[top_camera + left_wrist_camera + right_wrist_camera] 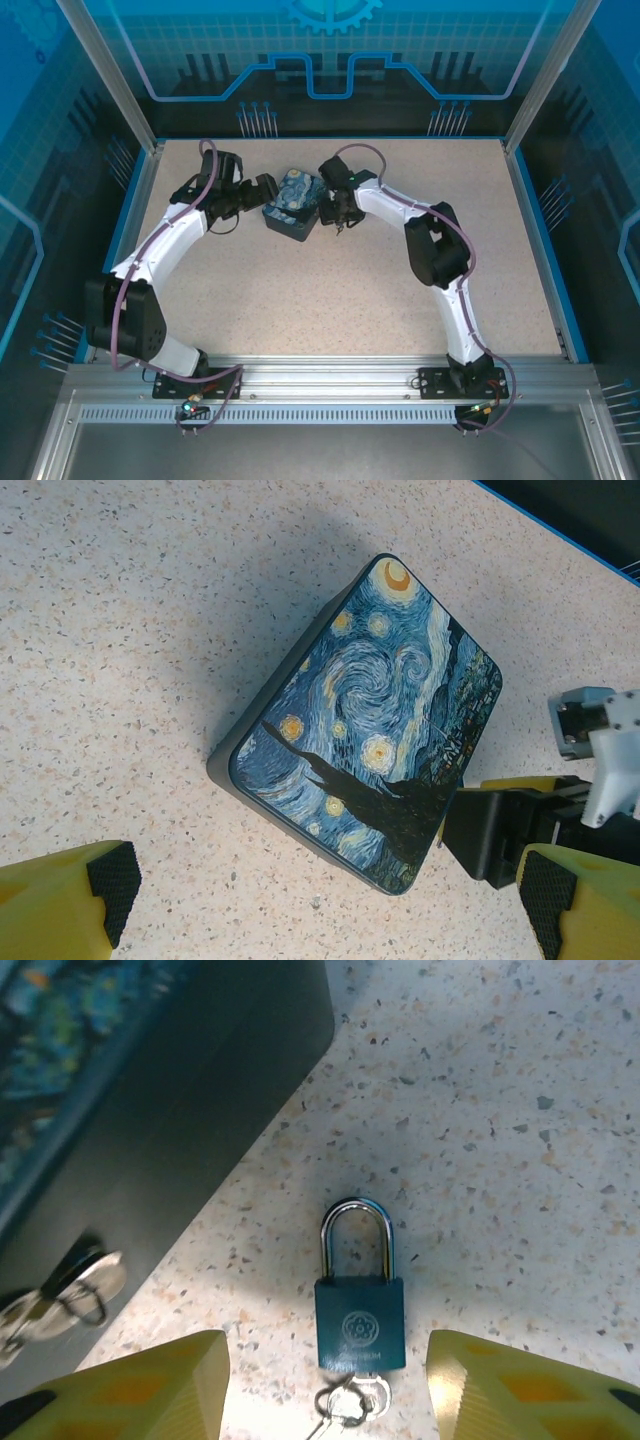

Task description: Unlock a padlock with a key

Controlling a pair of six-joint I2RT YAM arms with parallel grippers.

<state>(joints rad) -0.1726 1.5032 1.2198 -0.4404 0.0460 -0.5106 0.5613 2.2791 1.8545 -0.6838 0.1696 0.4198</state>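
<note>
We see the padlock [360,1312] lying flat on the speckled tabletop [520,1110]. It is dark blue-green, with a round mark on its front. Its shiny loop [357,1232] points away from us, and both ends of the loop go into the body, so it looks locked. The key [368,1396] sits at the near end of the padlock, touching its bottom edge, and a thin ring hangs from it. We cannot tell how far the key goes in.

The right pincer [325,1392] is let go and holds nothing. Its two yellow fingers [160,1390] stand one on each side of the padlock, with bare tabletop showing between each finger and the lock.

Just to the left of the padlock is the dark side of a box [180,1090]. Some more shiny keys [62,1298] lie close against that side.

From the left wrist we see the lid of the box [370,730]. It has a painting of a swirly night sky with yellow stars and a moon. The left pincer [320,920] is spread wide and grips nothing. The box is a little way ahead of its yellow fingers [60,905], not between them.

From above, the box [293,205] sits at the far middle of the tabletop [300,300]. The left pincer [262,190] is near its left side, and the right pincer [340,215] is near its right side.
</note>
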